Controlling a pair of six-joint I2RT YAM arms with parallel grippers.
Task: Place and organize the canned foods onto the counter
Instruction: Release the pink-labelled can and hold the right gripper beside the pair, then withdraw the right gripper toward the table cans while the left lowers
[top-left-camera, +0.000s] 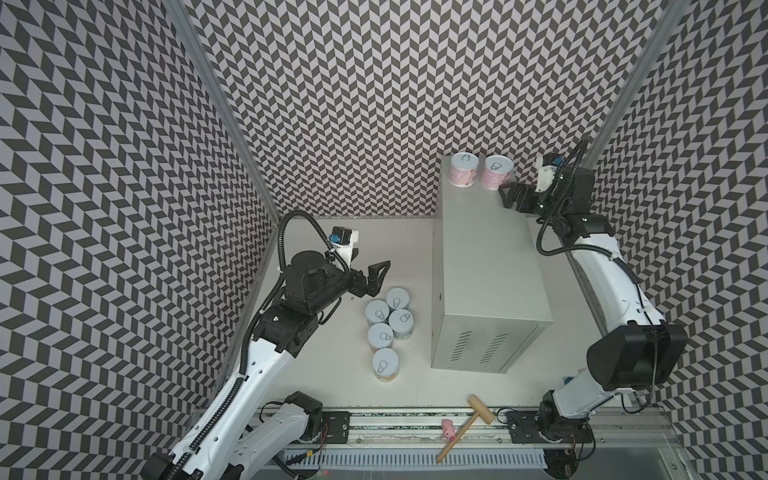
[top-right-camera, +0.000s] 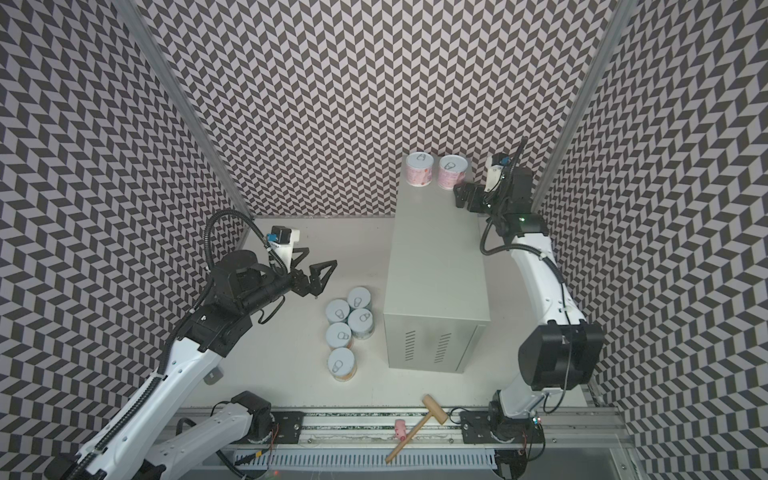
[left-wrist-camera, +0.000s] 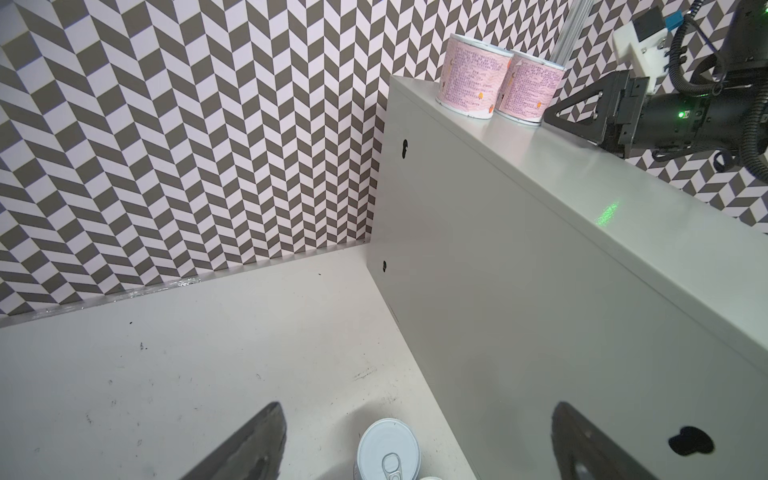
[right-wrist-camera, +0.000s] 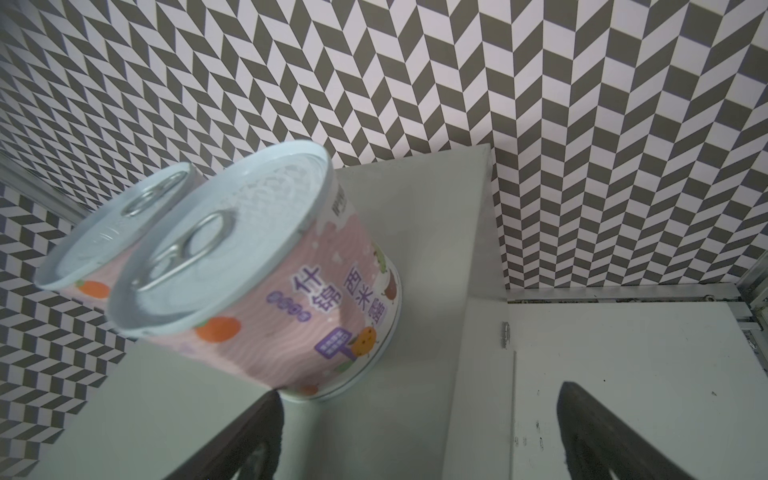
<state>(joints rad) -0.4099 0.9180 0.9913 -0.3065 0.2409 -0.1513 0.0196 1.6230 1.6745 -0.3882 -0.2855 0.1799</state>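
- Looking down in both top views, I hold my left arm bent high over the white table (top-left-camera: 332, 374). My left gripper (top-left-camera: 372, 259) is spread wide and empty, near the far side of the five cans (top-left-camera: 380, 336) standing clustered beside the counter (top-left-camera: 486, 257).
- My right arm reaches up to the counter's far end. My right gripper (top-left-camera: 504, 197) gapes and holds nothing, just beside the two pink cans (top-left-camera: 496, 172) upright at the back edge. Chevron walls (top-left-camera: 353, 104) enclose the table, and a wooden mallet (top-left-camera: 481, 409) lies on the front rail.
- Left wrist view: my fingers (left-wrist-camera: 257, 440) stand apart, with one of the five cans (left-wrist-camera: 388, 451) between them and the counter's grey side ahead.
- Right wrist view: the nearer pink can looms close. One finger (right-wrist-camera: 249, 440) sits just under its base, and I cannot tell whether they touch.
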